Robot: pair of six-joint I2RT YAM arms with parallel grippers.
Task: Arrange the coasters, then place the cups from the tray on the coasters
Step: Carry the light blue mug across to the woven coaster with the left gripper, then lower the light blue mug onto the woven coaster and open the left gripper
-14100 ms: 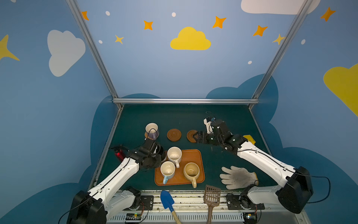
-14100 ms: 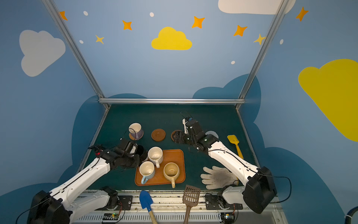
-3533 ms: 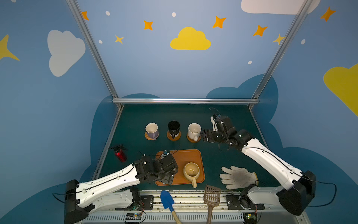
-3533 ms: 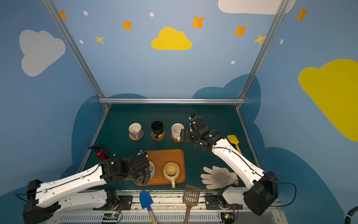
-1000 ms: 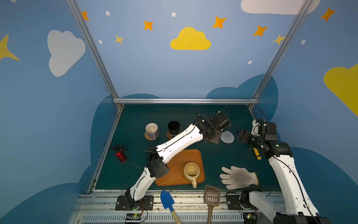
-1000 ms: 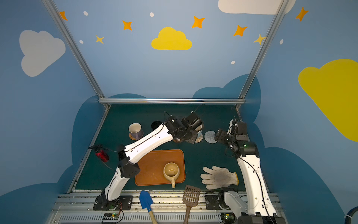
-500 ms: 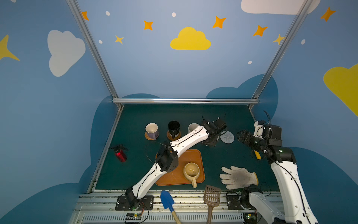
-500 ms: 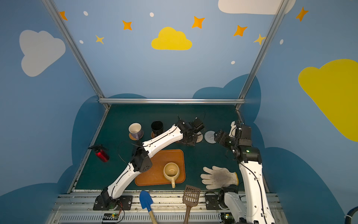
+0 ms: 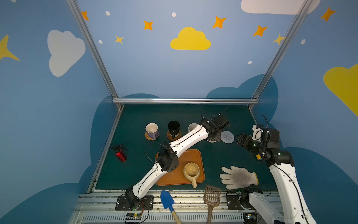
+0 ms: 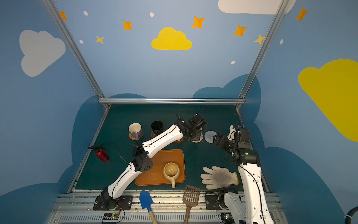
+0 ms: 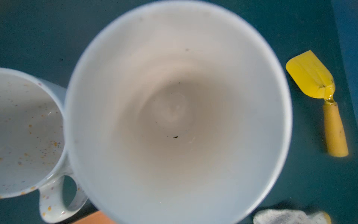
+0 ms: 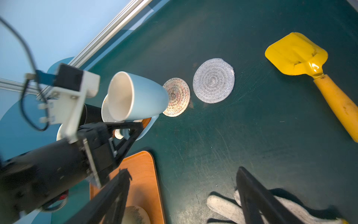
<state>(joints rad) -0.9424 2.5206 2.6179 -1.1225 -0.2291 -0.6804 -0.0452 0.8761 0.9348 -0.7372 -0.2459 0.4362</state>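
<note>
L arm reaches across the tray (image 9: pixel 199 155) to the back row, and its gripper (image 12: pixel 126 133) is clamped on the handle of the light blue mug (image 12: pixel 135 97); only the R wrist view shows this grip, w/ the mug tipped and hanging over the edge of the cream rope coaster (image 12: pixel 177 97). In both top views the arm's wrist hides that mug almost wholly, and just a sliver of the cream disc (image 10: pixel 199 138) peeks out under it. L wrist view looks straight down into the blue mug's white inside (image 11: pixel 174 116), w/ the speckled white mug (image 11: pixel 29 131) right beside it, rims nearly touching. Grey-white rope coaster (image 9: pixel 227 137) lies bare just beside the cream one, clear in the top views and in the R wrist view. Lavender mug (image 9: pixel 152 131) sits on the tan woven coaster (image 9: pixel 148 136), black mug (image 9: pixel 173 128) on a brown wooden coaster (image 9: pixel 174 135); speckled mug's rim (image 9: pixel 192 127) shows behind the L arm. Tan-yellow mug (image 9: pixel 191 171) is alone on the tray, handle toward the front. R gripper (image 9: pixel 241 140) hovers near the grey-white coaster, fingers (image 12: pixel 257 194) spread wide, nothing between them. Yellow trowel (image 12: pixel 310 69) is plain in both wrist views, mostly hidden behind the R arm from above. A work glove (image 9: pixel 238 177), blue trowel (image 9: pixel 167 201), brown slotted scoop (image 9: pixel 212 195) and red spray bottle (image 9: pixel 120 154) also lie about.
</note>
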